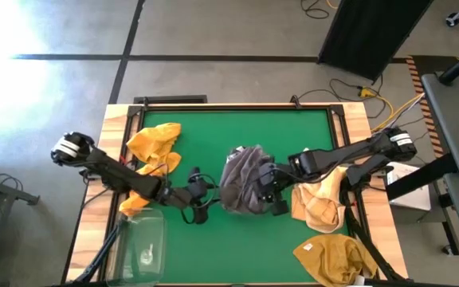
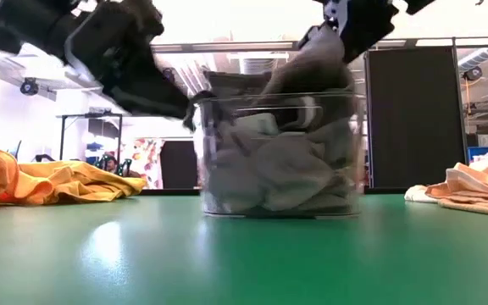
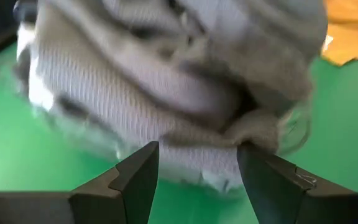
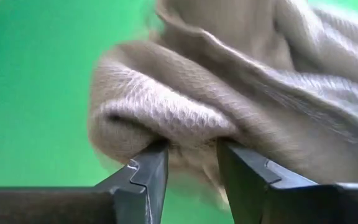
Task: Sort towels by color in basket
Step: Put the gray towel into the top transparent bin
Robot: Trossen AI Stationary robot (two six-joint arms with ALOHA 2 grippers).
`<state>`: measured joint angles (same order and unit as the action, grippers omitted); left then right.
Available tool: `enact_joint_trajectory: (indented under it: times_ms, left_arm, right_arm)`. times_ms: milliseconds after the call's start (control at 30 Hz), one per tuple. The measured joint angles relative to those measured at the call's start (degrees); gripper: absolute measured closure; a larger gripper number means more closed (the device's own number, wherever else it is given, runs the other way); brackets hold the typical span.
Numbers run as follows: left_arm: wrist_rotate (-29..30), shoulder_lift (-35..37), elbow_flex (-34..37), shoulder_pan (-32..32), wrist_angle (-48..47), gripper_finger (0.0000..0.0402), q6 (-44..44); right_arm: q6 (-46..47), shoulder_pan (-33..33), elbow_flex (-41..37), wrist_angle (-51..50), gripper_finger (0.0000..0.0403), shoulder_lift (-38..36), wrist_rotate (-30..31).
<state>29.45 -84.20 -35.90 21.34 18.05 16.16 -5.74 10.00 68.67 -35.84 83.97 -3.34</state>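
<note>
A clear basket [image 2: 282,157] stands mid-table, heaped with grey towels [image 1: 244,185]. My right gripper [image 4: 191,165] comes slanting down over the basket's right side and is shut on the top grey towel [image 2: 312,63]. My left gripper [image 3: 197,168] stands open just left of the basket, its fingers close before the clear wall; whether they touch it I cannot tell. Yellow towels lie on the green mat: one at the far left [image 1: 154,142], one under the left arm [image 1: 136,201], one to the right [image 1: 319,201] and one near the front right [image 1: 335,257]. My right gripper pinches a rounded fold of the grey towel [image 4: 166,124] between its two fingers [image 4: 149,177]. The fingers come from above, slanting down from the table's right. The towel rises above the basket's rim to the fingers, and its lower part stays in the basket.
A second clear container [image 1: 143,239] sits at the near left corner of the mat. Cables run behind the table's far edge [image 1: 349,84]. Bare green mat [image 1: 229,247] lies in front of the basket.
</note>
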Motion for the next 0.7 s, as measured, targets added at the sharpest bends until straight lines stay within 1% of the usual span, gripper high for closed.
enact_joint_trajectory:
  times_ms: [100, 267, 333, 433, 533, 700]
  left_arm:
    - [-0.3, -2.1, -4.2, 0.0, 0.0, 0.0198, -4.2]
    - [-3.7, -3.3, -10.3, -0.3, -4.8, 0.0198, -8.4]
    - [-4.2, -3.2, -12.1, -0.7, -7.7, 0.0198, -9.7]
    - [-8.1, -3.5, -14.3, -2.9, -8.7, 0.0198, -11.3]
    - [-13.9, -4.6, -15.3, -6.5, -8.2, 0.0198, -11.7]
    - [-18.9, -7.6, -15.1, -12.3, -8.0, 0.0198, -12.0]
  right_arm:
    - [-0.3, 0.0, -1.6, 3.7, 0.0269, 2.5, -2.5]
    - [-1.2, 0.1, -3.1, 3.7, 0.0248, 9.2, -2.3]
    - [-2.7, 0.0, -3.0, 4.0, 0.024, 11.3, -2.3]
    - [-4.9, 0.0, -1.9, 3.8, 0.0229, 13.5, -2.4]
    - [-6.0, 0.1, 0.0, 1.7, 0.0221, 13.7, -2.5]
    - [-6.3, 0.2, 3.6, -5.3, 0.0215, 10.8, -2.7]
